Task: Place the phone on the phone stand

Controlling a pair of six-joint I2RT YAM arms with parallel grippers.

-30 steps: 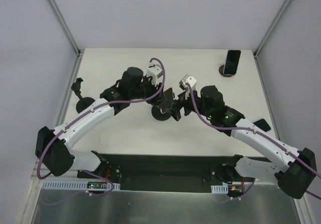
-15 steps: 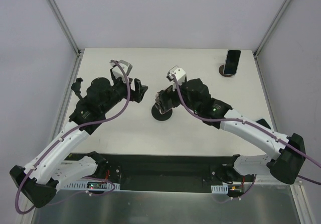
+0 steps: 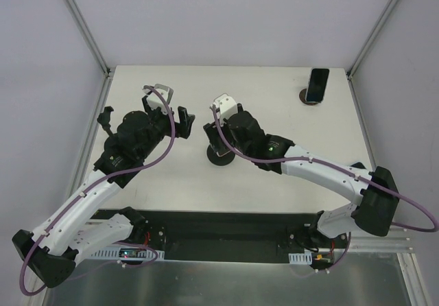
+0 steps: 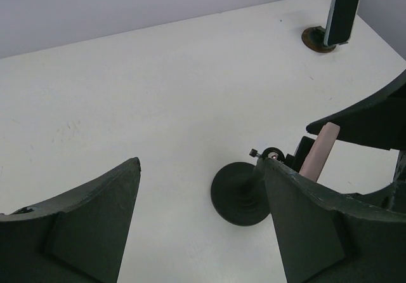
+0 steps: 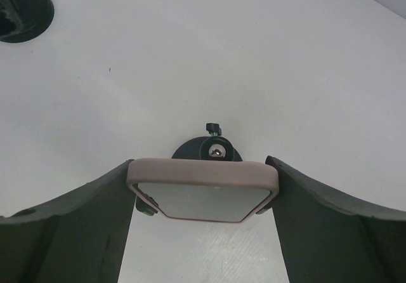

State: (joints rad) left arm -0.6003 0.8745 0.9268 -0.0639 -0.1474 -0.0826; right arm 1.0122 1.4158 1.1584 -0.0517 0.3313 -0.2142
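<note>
The phone (image 5: 202, 193), in a pink case, is gripped by its two side edges in my right gripper (image 5: 200, 169), which is shut on it. It hangs right over the black phone stand (image 5: 212, 150); I cannot tell whether they touch. In the top view the right gripper (image 3: 214, 136) is above the stand's round base (image 3: 219, 156). The left wrist view shows the stand (image 4: 240, 194) and the phone's pink edge (image 4: 319, 151) beside the stand's head. My left gripper (image 4: 200, 165) is open and empty, just left of the stand (image 3: 184, 121).
A second phone (image 3: 317, 84) stands on its own stand (image 4: 317, 40) at the back right corner. Another black stand (image 3: 106, 122) sits at the table's left edge, and its base shows in the right wrist view (image 5: 22, 10).
My left gripper has drawn back to the left, away from the stand. My right gripper has moved left with the phone and now sits over the stand.
</note>
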